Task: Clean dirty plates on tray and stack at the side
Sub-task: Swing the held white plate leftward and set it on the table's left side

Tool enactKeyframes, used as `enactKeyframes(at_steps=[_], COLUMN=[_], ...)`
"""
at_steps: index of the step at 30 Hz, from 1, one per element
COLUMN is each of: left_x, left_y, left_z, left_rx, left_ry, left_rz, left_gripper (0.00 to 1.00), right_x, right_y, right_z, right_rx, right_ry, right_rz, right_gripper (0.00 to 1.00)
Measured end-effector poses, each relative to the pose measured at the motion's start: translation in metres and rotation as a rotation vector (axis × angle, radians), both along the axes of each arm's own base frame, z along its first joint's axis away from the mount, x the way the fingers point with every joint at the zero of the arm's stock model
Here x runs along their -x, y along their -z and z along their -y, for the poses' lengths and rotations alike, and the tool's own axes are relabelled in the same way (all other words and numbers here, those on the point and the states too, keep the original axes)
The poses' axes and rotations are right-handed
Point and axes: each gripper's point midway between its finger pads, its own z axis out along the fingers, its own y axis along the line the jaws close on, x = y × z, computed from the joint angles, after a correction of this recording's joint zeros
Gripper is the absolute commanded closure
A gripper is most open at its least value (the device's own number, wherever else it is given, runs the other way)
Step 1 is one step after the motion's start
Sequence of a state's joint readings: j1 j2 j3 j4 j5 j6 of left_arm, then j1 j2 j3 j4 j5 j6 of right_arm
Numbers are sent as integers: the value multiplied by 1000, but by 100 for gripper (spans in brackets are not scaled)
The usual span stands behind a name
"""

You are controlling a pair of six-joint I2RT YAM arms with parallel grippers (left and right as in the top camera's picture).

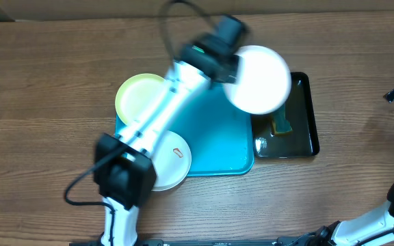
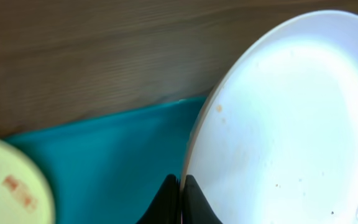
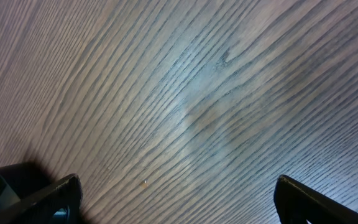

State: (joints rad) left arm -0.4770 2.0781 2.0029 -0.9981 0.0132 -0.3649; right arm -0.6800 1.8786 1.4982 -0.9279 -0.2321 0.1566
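Note:
My left gripper (image 1: 234,68) is shut on the rim of a white plate (image 1: 260,78) and holds it in the air over the far right corner of the turquoise tray (image 1: 217,140). In the left wrist view the fingers (image 2: 194,202) pinch the plate's edge (image 2: 291,124), which carries small reddish specks. A yellow-green plate (image 1: 139,96) with a reddish smear (image 2: 17,190) lies on the tray's far left. Another white plate (image 1: 173,162) lies at the tray's near left, partly under my left arm. My right gripper (image 3: 178,196) stands open over bare wood at the table's right edge.
A glossy black tray (image 1: 305,102) sits just right of the turquoise tray, with a yellow-and-blue sponge (image 1: 281,125) in it. The held plate overlaps its far left part. Brown wooden table (image 1: 46,82) surrounds both trays.

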Motion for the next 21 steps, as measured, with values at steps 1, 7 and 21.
enactKeyframes(at_steps=[1, 7, 21], left_x=[-4, -2, 90], left_y=[3, 19, 28], left_z=[-24, -189, -441], left_rx=[19, 77, 87], left_ry=[-44, -393, -999], left_rz=[-45, -270, -429], left_gripper=[96, 96, 96], right_x=[0, 0, 0], right_y=[0, 0, 0], right_z=[0, 0, 0], right_rx=[0, 0, 0], right_ry=[0, 0, 1], right_rz=[0, 0, 0], right_gripper=[0, 0, 0])
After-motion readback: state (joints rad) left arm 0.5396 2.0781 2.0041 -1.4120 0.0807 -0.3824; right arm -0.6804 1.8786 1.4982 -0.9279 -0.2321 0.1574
